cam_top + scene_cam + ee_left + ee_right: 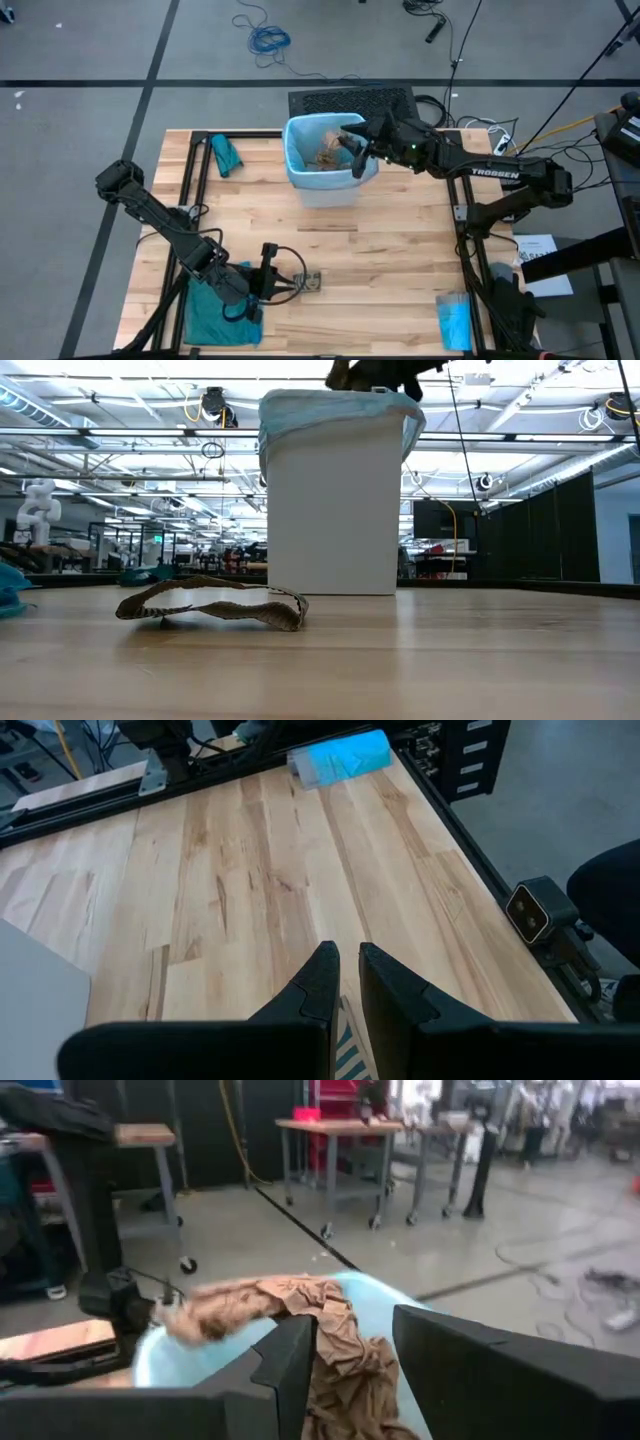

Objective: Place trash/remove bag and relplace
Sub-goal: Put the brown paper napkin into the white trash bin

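We found the white bin (pixel 325 185) at the twelve o'clock side of the table (pixel 380 270), lined with the pale blue bag (pixel 297 150), whose edge was folded over the rim. Brown crumpled paper (pixel 327 155) lay heaped inside it. The right gripper (pixel 356 152) hung over the bin's three o'clock rim, and in its wrist view a wad of that brown paper (pixel 330 1342) sat between its two fingers (pixel 285 1370), which were part open and not pinched on it. We judged the paper light, soft and springy, easy to crush, likely to cling or snag instead of dropping cleanly.

The left gripper (pixel 283 283) was raised at about seven o'clock, its fingers nearly together over a striped paper scrap (pixel 312 283) lying flat on the wood; it had no hold on it. That scrap looked thin and curled, best taken at a raised edge.

We judged the bag thin, slippery and quick to tear, best gathered at the folded rim. A teal bag (pixel 212 315) lay at seven o'clock, another (pixel 226 156) at eleven, and a folded blue packet (pixel 454 320) at five.
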You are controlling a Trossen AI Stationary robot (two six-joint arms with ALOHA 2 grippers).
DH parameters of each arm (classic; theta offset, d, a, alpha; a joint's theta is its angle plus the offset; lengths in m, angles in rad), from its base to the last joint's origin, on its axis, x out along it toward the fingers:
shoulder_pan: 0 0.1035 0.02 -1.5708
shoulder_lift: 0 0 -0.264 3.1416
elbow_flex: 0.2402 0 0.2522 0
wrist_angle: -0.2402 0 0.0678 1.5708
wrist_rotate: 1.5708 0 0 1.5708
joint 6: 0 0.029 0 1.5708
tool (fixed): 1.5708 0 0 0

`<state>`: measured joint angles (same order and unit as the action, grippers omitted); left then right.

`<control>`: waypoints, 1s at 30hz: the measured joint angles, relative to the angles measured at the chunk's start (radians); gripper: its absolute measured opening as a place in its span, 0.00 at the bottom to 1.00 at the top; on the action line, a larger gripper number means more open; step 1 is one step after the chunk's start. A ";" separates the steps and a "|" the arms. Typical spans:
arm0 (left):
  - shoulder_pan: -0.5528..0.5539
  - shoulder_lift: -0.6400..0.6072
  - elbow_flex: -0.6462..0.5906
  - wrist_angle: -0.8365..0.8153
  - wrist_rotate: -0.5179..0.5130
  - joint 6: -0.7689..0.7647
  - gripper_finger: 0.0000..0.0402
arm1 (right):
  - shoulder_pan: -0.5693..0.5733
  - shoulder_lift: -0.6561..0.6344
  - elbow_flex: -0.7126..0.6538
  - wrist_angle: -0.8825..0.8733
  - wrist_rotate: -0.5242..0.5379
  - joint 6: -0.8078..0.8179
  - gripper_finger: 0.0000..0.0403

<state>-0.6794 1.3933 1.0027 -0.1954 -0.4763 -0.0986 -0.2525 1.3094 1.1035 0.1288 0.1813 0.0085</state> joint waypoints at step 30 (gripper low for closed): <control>0.010 0.000 0.000 0.001 0.000 0.002 0.10 | -0.074 0.176 0.457 -0.526 -0.114 0.089 0.33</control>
<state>-0.6693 1.3933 1.0027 -0.1945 -0.4767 -0.0969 -0.3265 1.4849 1.5610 -0.3968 0.0675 0.0976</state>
